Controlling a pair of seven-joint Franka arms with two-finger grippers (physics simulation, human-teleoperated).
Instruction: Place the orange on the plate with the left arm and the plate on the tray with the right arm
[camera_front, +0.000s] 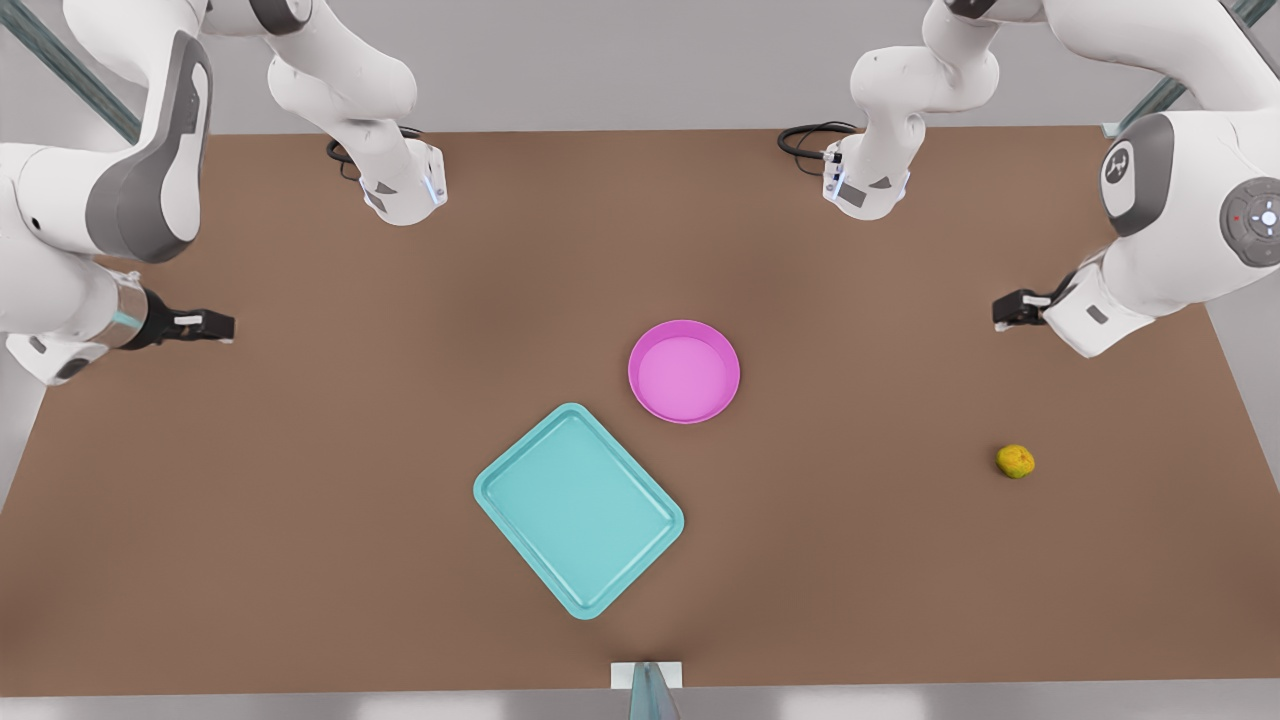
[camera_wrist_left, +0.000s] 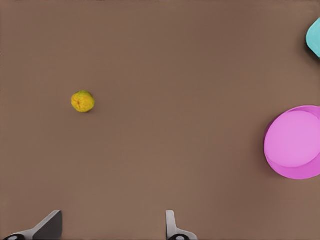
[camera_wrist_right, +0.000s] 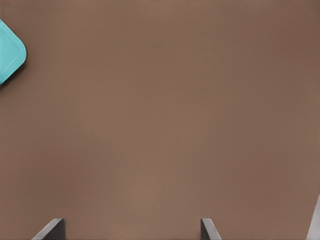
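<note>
Two grippers, left gripper (camera_front: 1010, 308) and right gripper (camera_front: 205, 325), both spread, empty, waiting. Risk: orange (camera_front: 1015, 461) rolling from pinch, missing plate (camera_front: 684, 371).

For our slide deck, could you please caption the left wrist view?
Open left gripper hovers over the table, orange ahead, pink plate off aside.

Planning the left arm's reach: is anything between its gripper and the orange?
Nothing visible. The left gripper hangs open above bare table, and the orange sits alone, apart from the plate and tray.
</note>
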